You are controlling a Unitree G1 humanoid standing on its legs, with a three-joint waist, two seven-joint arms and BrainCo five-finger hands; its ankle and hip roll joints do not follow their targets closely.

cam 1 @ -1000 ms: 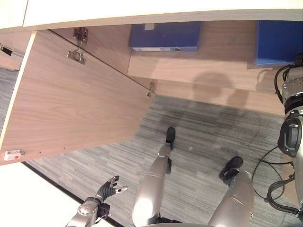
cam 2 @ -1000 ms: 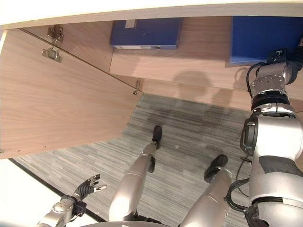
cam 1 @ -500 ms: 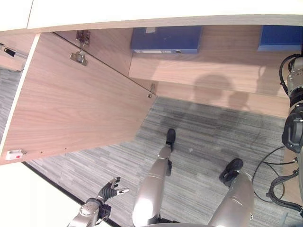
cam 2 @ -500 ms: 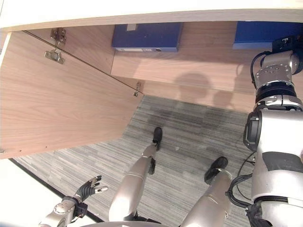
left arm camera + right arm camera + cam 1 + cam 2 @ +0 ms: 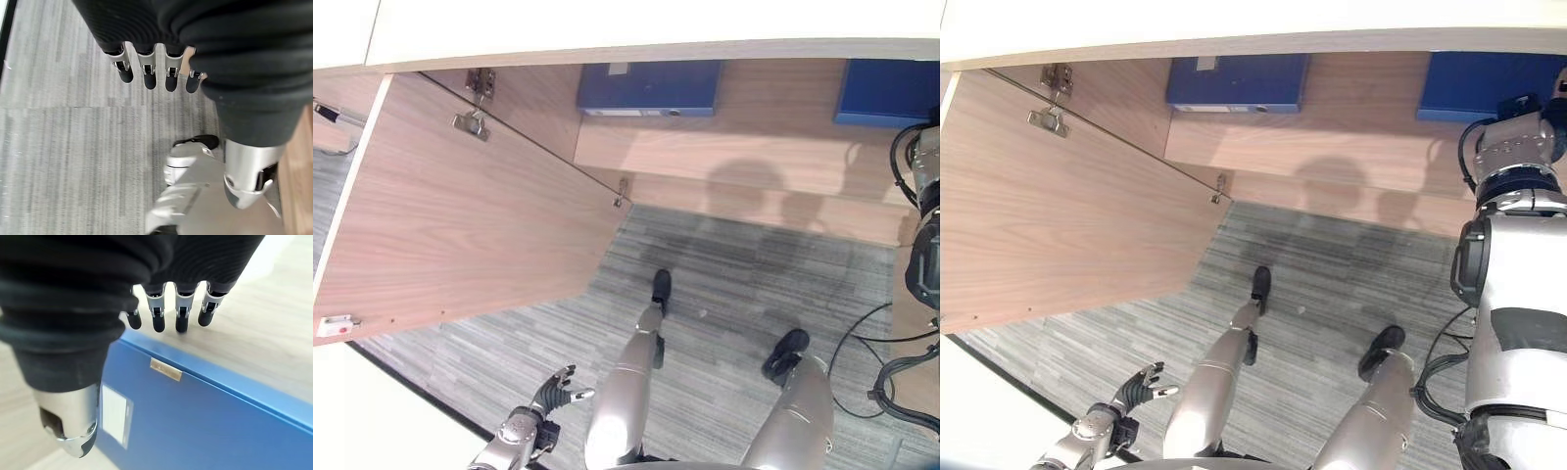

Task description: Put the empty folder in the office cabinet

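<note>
Folder (image 5: 205, 426) lies flat on the cabinet shelf (image 5: 274, 333) just under the right hand (image 5: 166, 308), fingers loosely open, gripping nothing.

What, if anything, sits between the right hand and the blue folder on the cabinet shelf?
Nothing visible. The right hand is above the blue folder, fingers straight and not around it. The folder lies on the cabinet shelf, and the cabinet door is swung open.

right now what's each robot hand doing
Left robot hand: open, holding nothing, over the carpet.
Right robot hand: open, holding nothing, above the blue folder.
</note>
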